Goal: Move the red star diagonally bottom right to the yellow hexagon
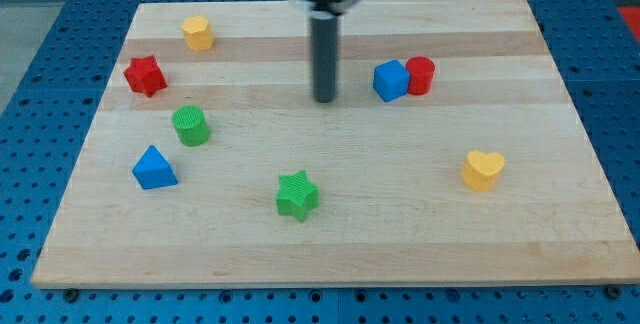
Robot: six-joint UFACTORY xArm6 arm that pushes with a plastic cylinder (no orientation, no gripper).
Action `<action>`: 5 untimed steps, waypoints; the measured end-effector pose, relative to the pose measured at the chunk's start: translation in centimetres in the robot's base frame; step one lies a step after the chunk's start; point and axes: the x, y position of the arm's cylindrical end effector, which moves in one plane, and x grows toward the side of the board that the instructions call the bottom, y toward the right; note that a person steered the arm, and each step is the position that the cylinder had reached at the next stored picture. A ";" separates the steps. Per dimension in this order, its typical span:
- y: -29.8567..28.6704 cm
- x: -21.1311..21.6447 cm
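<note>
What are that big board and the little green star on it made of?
The board looks like pale, smooth wood: grain streaks and joined planks show. The green star seems to be matte plastic, perhaps 3D-printed; faint ridges line its sides, though the picture is too small to be sure.

Blue cube [390, 80] touches red cylinder [421, 75]; green cylinder [190, 125] sits above blue triangle [153, 168].
</note>
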 end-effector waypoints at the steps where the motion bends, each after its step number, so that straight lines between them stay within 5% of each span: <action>1: -6.8 0.0; 3: -22.5 0.5; 5: -21.9 -3.8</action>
